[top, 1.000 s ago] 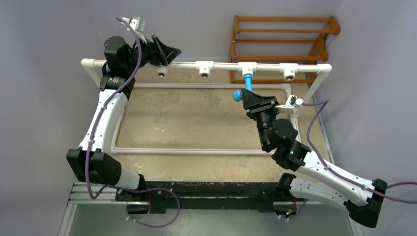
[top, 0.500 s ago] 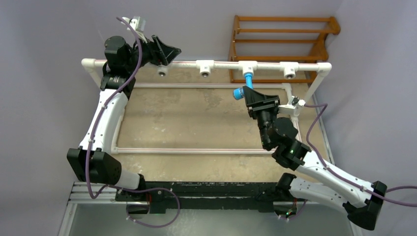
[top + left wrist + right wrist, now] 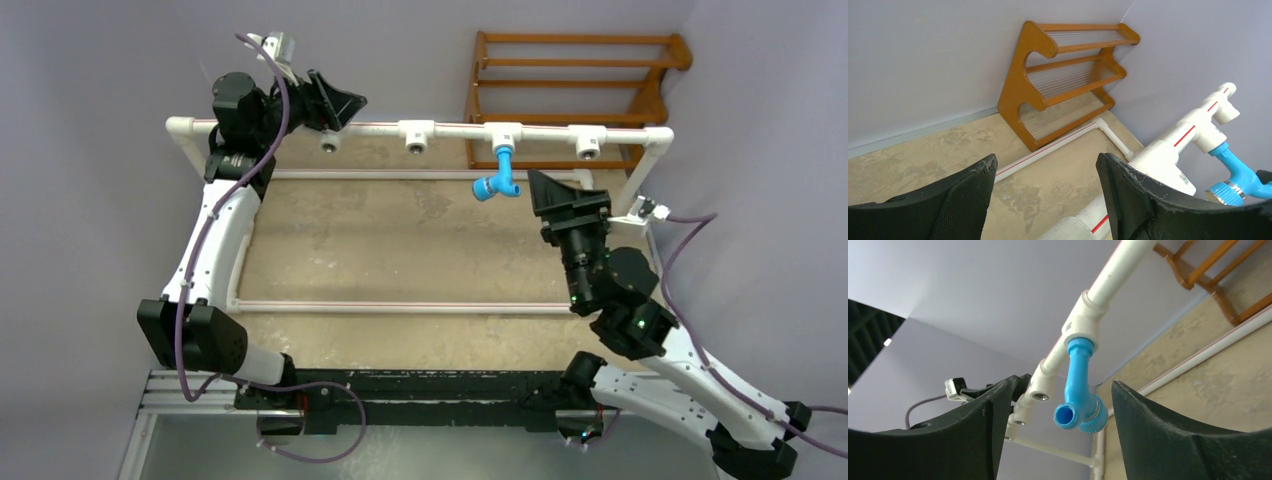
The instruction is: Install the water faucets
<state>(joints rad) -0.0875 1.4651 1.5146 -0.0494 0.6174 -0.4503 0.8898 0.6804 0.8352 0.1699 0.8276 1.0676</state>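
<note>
The bright blue faucet (image 3: 496, 177) hangs from the third white tee (image 3: 503, 136) of the raised pipe rail, its threaded end up in the tee. In the right wrist view the faucet (image 3: 1077, 390) shows its open spout and ribbed knob. My right gripper (image 3: 541, 187) is open and empty, just right of the faucet and apart from it; its fingers (image 3: 1168, 435) are both to the right of it (image 3: 1065, 386). My left gripper (image 3: 343, 101) is open and empty over the rail's left part; in its wrist view (image 3: 1047, 159) the pipe (image 3: 1168, 150) runs past its right finger.
The white pipe frame (image 3: 400, 307) lies on the tan tabletop. Three empty tees (image 3: 328, 141), (image 3: 417, 135), (image 3: 588, 144) sit on the rail. A wooden rack (image 3: 580, 80) stands behind it, at the wall (image 3: 1068, 75).
My right gripper has let go of the faucet and drawn back to the right. The faucet stays in the tee, now uncovered. The left arm has not moved.
</note>
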